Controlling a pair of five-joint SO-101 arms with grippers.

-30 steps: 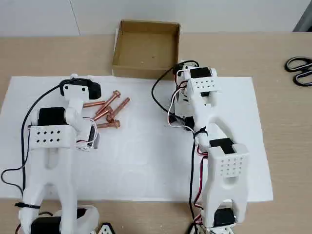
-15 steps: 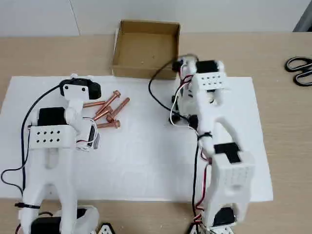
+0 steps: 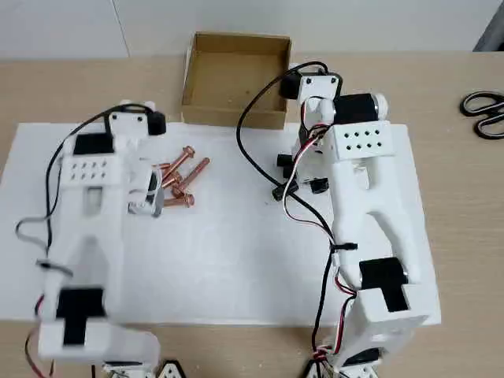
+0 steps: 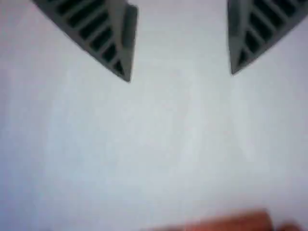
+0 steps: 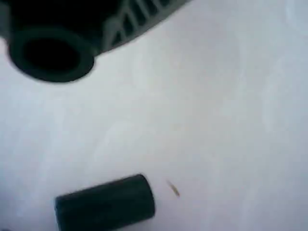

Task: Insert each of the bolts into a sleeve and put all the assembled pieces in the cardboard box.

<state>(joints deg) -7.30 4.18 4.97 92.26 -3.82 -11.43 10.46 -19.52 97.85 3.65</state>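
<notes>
1. The left gripper (image 4: 179, 74) hangs close above the white sheet (image 3: 236, 260), fingers (image 4: 108, 41) spread wide and holding nothing.
2. Copper bolts (image 3: 181, 177) lie in a loose heap on the sheet just beside it.
3. The right gripper (image 3: 305, 150) is low over black sleeves (image 3: 283, 160). One sleeve (image 5: 105, 202) lies on the sheet and another (image 5: 48, 55) sits end-on against the gripper. I cannot tell whether it is gripped.
4. Beyond the sheet, the cardboard box (image 3: 232, 116) stands on the wooden tabletop (image 3: 441, 87), with scissors (image 3: 484, 114) far right.
</notes>
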